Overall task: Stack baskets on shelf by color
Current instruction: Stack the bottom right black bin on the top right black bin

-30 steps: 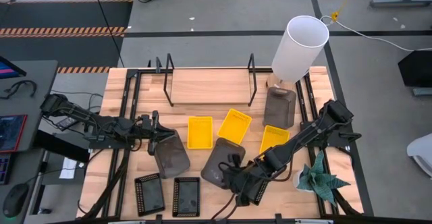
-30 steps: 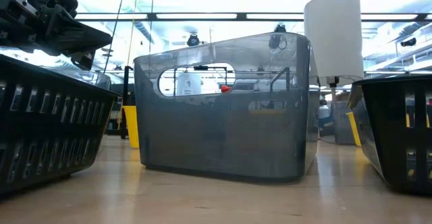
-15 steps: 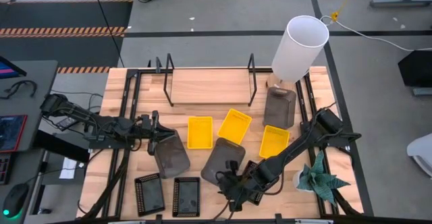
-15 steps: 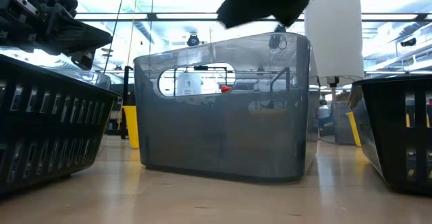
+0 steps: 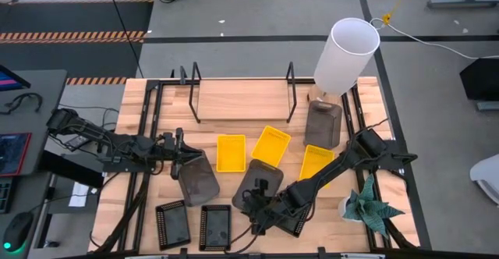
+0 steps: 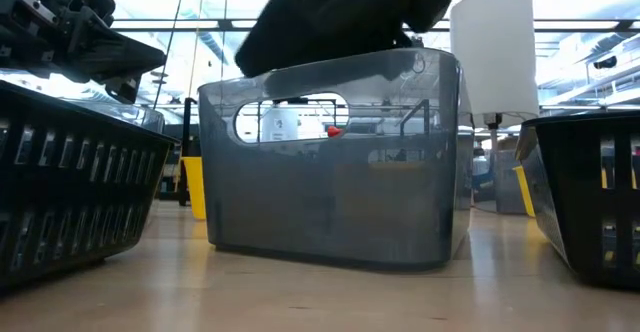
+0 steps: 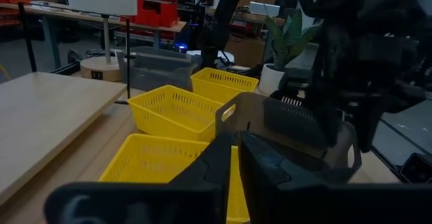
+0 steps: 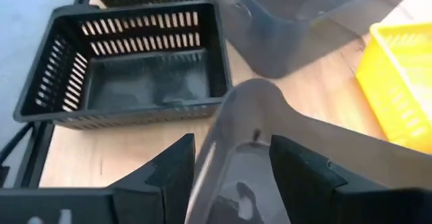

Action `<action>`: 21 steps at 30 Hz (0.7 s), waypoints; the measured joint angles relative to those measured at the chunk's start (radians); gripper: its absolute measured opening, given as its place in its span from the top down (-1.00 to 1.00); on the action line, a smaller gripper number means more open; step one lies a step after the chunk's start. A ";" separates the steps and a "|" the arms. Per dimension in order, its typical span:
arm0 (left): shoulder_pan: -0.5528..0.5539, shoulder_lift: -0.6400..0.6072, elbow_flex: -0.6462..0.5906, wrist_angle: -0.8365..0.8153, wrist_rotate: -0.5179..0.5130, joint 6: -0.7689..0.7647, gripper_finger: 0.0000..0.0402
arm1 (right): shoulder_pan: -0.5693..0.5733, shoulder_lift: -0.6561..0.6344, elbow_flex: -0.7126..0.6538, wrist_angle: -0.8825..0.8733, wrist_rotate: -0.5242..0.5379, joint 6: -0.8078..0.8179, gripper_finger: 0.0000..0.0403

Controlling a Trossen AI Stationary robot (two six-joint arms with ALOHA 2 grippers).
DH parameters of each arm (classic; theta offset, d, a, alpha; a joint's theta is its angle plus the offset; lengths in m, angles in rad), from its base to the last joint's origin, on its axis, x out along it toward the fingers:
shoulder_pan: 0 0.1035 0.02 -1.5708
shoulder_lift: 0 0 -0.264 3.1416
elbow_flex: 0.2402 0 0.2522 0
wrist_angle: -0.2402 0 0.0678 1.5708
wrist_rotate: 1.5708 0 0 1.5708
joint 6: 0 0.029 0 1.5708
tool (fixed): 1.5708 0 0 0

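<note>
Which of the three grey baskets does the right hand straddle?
The middle grey basket, below the yellow ones. The right hand has its fingers open over its rim; the left hand is shut and empty above another, and the third sits by the lamp.

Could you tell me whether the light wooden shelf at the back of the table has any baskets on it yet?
Empty: the light wooden shelf board lies bare between its black wire uprights.

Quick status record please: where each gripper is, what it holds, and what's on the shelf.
left gripper: shut and empty, above a grey basket, left of centre
right gripper: open, fingers either side of the wall of the middle grey basket
shelf: no baskets on it
yellow baskets: three, loose on the table
black baskets: at the front edge
</note>
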 joint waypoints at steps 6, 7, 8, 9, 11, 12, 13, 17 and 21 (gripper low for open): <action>0.000 0.000 0.000 0.007 0.000 0.000 0.82 | 0.001 0.025 0.002 -0.002 -0.008 0.026 0.03; 0.000 0.000 0.000 0.007 0.000 0.000 0.83 | 0.001 0.025 0.002 -0.013 -0.008 0.032 0.04; 0.000 0.000 0.000 0.007 0.000 0.000 0.84 | 0.001 0.025 0.002 -0.029 -0.007 0.046 0.04; 0.000 0.000 0.000 0.007 0.000 0.000 0.85 | 0.001 0.025 0.003 -0.043 -0.008 0.057 0.04; 0.000 0.000 0.000 0.008 0.000 0.000 0.86 | -0.002 0.026 0.001 -0.087 -0.008 0.071 0.05; 0.000 0.000 0.000 0.007 0.000 0.000 0.86 | -0.005 0.028 -0.001 -0.105 -0.008 0.076 0.06; 0.000 0.000 0.000 0.007 0.000 0.000 0.86 | -0.009 0.029 -0.001 -0.122 -0.010 0.082 0.07; 0.000 0.000 0.000 0.008 0.000 0.000 0.83 | -0.024 0.028 0.000 -0.191 -0.016 0.117 0.14; 0.000 0.000 0.000 0.008 0.000 0.000 0.80 | -0.034 0.027 0.000 -0.209 -0.064 0.128 0.30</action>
